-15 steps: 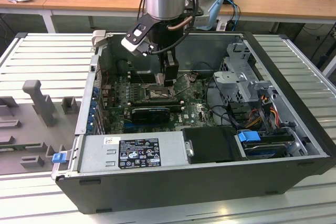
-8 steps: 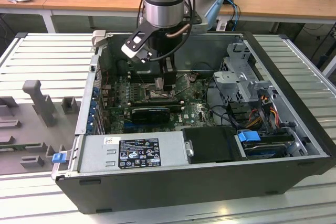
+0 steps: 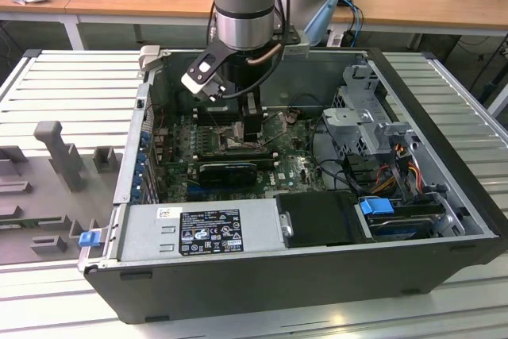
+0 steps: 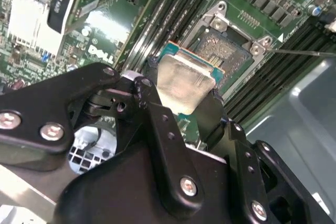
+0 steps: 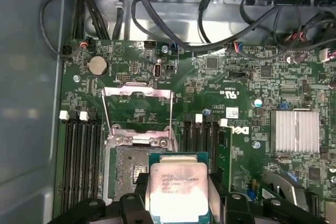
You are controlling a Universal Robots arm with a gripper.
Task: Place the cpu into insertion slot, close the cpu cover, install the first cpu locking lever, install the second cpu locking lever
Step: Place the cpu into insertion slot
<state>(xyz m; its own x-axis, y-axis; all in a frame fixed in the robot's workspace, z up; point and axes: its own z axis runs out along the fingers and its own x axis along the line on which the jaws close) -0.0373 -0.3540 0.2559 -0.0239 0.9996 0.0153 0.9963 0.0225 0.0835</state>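
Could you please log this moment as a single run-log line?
end effector: holds cpu | cpu: near insertion slot, not seated | cpu cover: raised open

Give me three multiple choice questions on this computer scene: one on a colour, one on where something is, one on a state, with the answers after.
1. What colour is the board?
A. Blue
B. Green
C. Red

2. Where is the cpu?
A. In the end effector, at the socket
B. Seated flat in the socket
C. Lying loose on the board

3. How does the cover stand?
A. Shut over the socket
B. Taken off the board
C. Swung open

Answers:
1 B: the board is green in both wrist views.
2 A: the end effector's fingers clamp the cpu by its edges at the socket, and it is not seated.
3 C: the cover's frame is hinged up off the socket, which lies bare.
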